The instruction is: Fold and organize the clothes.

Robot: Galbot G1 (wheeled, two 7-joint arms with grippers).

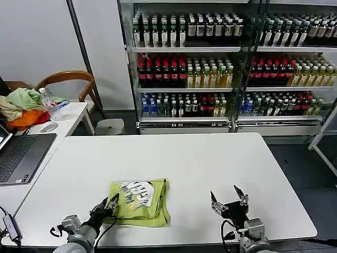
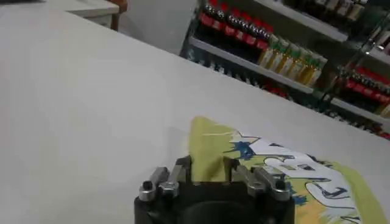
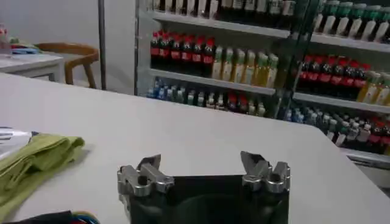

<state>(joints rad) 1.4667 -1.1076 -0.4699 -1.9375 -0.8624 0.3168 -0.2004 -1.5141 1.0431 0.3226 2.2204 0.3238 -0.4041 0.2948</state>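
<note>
The lime T-shirt [image 1: 139, 202] lies folded into a compact bundle on the white table [image 1: 174, 158], near its front edge, white graphic facing up. The left gripper [image 1: 112, 202] sits at the bundle's left edge, its jaws pinching a fold of the cloth. The right gripper [image 1: 228, 199] hovers well apart to the right, jaws spread and empty.

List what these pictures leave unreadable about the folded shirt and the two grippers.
- T-shirt: the white print is folded and too small to read in the head view, and the left wrist view's edge cuts it off.
- Left gripper: whether its fingers pinch the shirt's edge is hidden by its own body in the left wrist view.
- Shirt's underside: hidden against the table.
- Right gripper: open over bare table; its arm is cut off by the head view's edge.
</note>
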